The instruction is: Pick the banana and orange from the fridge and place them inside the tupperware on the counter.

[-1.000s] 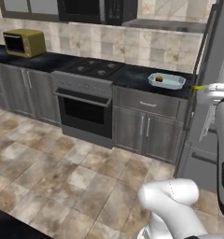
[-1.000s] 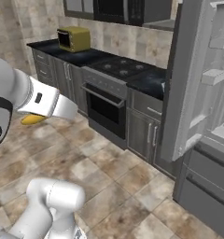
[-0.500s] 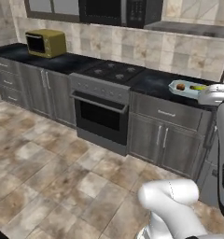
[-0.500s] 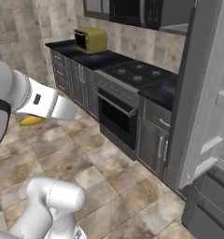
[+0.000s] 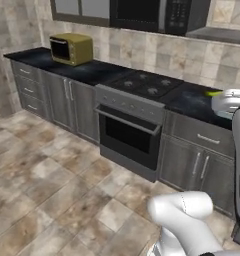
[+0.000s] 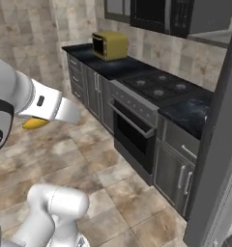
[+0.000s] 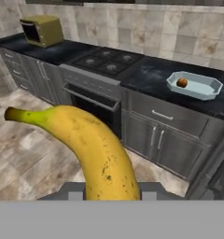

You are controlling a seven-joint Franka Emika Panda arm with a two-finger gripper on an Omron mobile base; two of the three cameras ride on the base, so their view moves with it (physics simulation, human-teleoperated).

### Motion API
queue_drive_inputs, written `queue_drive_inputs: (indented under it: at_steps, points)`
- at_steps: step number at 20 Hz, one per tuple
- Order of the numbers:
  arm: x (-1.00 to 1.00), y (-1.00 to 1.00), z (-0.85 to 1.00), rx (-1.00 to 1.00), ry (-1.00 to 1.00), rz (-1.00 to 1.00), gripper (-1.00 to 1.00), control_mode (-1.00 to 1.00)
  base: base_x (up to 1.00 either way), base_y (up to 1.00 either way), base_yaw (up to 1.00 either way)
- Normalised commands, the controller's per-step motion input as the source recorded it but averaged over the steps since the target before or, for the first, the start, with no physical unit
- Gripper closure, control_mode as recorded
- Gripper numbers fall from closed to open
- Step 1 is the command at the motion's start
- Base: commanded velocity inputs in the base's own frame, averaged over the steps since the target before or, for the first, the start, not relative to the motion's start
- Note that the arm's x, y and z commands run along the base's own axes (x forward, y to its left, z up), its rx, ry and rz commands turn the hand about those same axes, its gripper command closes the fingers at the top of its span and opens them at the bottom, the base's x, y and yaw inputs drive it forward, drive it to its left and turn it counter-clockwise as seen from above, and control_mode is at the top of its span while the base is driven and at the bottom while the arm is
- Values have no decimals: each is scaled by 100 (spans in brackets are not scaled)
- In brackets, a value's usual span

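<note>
My gripper [image 7: 109, 190] is shut on the banana [image 7: 101, 148], which is yellow with brown specks and curves up to the left in the hand view. It also shows as a yellow end [image 6: 35, 123] under my hand and a yellow tip [image 5: 212, 92] beside my wrist. The pale blue-grey tupperware [image 7: 195, 85] sits on the black counter [image 7: 146, 70], right of the stove and well beyond the banana. The small orange [image 7: 181, 82] lies in its left part. The fridge door's dark edge [image 6: 215, 144] stands at the right.
A gas stove [image 5: 144, 82] with an oven below sits mid-counter. A yellow toaster oven [image 5: 71, 48] stands at the counter's far left. Grey cabinets with bar handles [image 5: 202, 165] line the front. Tiled floor [image 5: 52, 190] stretches between me and the counter.
The whole scene has slid right in both base views, so the base has moved; the fridge is now at the frame edge. The banana stays in the gripper.
</note>
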Motion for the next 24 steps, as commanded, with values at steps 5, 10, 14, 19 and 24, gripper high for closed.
queue_drive_inputs:
  at_steps: [5, 10, 14, 19, 24]
  points:
    - [0, 0, 0, 0, 0, 0, 100, 100, 87, 0, -17]
    - [0, 0, 0, 0, 0, 0, 100, 100, 80, 0, -35]
    - [0, 0, 0, 0, 0, 0, 100, 100, 71, 0, -59]
    - [0, 0, 0, 0, 0, 0, 100, 100, 69, 2, -75]
    - [0, 0, 0, 0, 0, 0, 100, 100, 67, 32, -75]
